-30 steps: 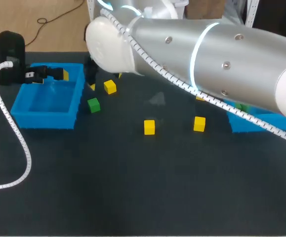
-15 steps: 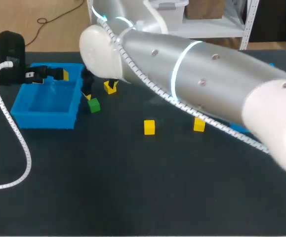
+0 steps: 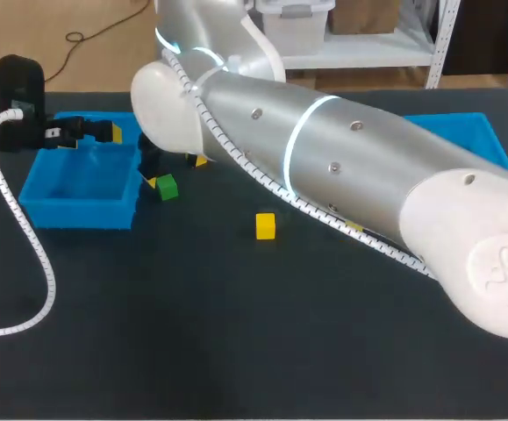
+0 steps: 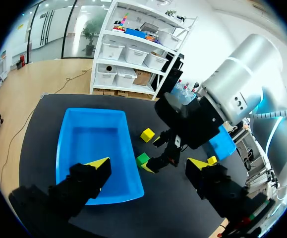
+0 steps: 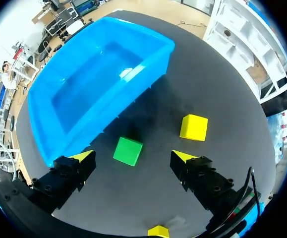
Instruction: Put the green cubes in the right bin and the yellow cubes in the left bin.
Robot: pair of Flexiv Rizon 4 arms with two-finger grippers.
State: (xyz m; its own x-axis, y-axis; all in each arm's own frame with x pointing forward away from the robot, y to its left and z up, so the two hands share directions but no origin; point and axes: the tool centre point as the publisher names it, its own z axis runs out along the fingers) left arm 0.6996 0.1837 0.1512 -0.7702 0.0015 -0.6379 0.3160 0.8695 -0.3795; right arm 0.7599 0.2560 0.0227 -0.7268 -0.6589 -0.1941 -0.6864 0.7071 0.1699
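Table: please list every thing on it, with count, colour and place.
Bins: two, blue; left bin at the left side, right bin at the right side, partly behind the right arm.
Green cube: one, on the table beside the left bin.
Yellow cubes: at least two, on the table; one near the green cube, one mid-table.
Left gripper: open, over the left bin's far rim.
Right gripper: open, straddling the green cube, not touching.

blue bin, green cube and yellow cube on black table

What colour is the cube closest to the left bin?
Green; the cube shows best in the right wrist view.
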